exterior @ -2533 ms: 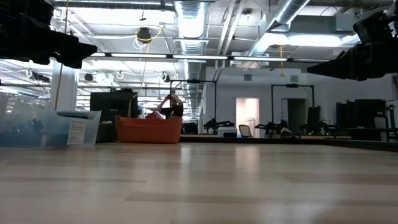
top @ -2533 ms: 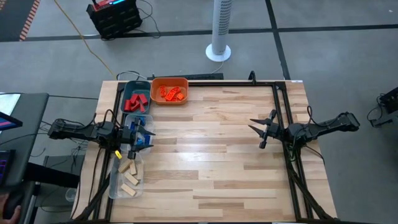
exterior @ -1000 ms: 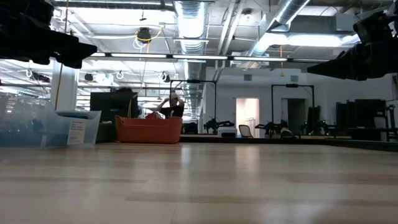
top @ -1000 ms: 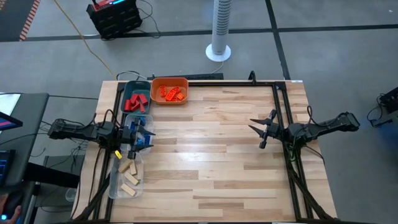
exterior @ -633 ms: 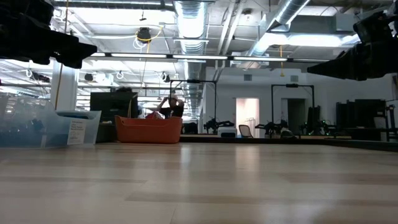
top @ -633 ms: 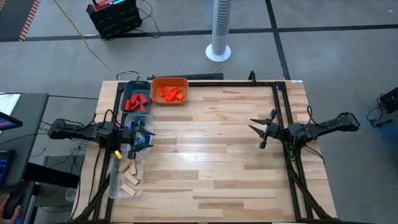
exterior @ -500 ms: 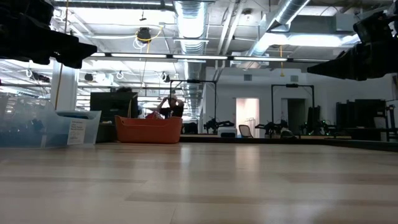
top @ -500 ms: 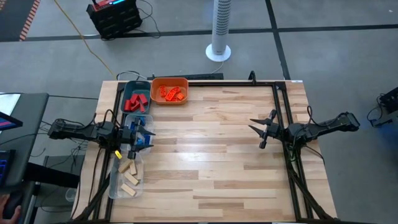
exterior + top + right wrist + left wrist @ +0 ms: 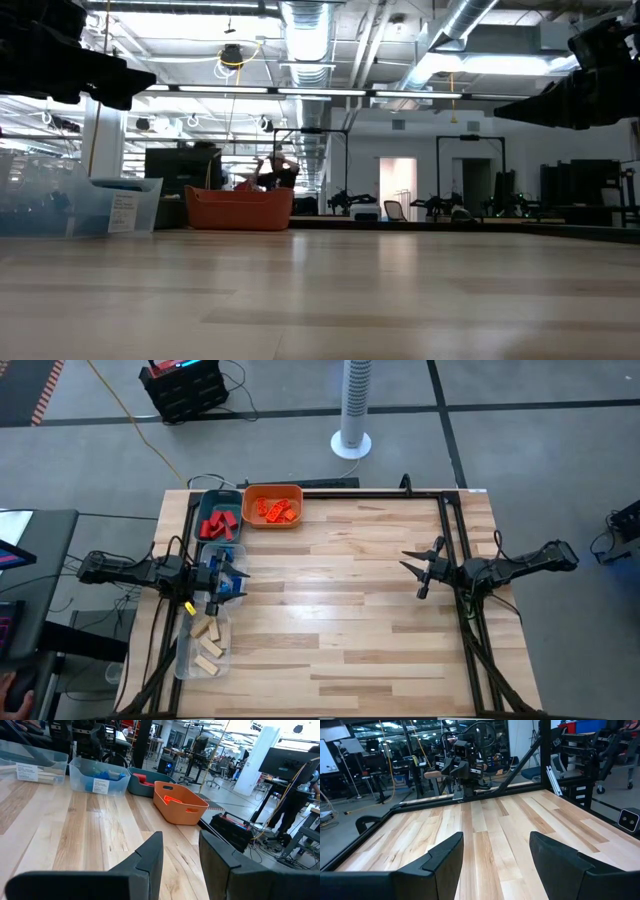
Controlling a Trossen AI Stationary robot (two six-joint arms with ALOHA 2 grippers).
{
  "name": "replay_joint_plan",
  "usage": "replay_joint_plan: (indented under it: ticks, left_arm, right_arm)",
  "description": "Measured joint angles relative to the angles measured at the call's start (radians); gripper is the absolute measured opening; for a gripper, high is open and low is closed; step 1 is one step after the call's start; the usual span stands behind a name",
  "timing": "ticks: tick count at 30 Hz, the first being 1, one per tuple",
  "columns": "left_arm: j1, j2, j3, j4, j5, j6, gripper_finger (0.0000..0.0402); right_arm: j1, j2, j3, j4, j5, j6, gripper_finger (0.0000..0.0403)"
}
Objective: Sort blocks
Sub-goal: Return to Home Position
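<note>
Table (image 9: 340, 590): middle bare, no loose block seen.
Trays line left edge, near to far; left arm nearer them.
Left gripper (image 9: 232, 582) above middle clear tray (image 9: 203, 550): fingers spread, empty.
Right gripper (image 9: 412, 572) well apart at right: spread, empty.
All binned: orange blocks (image 9: 275, 510) in orange tray (image 9: 272, 487), far; red blocks (image 9: 219, 525) in teal tray (image 9: 220, 496); blue blocks (image 9: 212, 568); wooden blocks (image 9: 209, 645) nearest.
Likely sorting finished; only parking left.
</note>
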Motion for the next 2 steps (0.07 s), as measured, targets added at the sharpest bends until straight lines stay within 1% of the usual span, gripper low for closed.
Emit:
replay_joint_plan:
  ticks: [2]
  left_arm:
    - [0.0,0.0,0.0,0.0,0.0,0.0,0.0221]
  right_arm:
    - [0.0,0.0,0.0,0.0,0.0,0.0,0.0127]
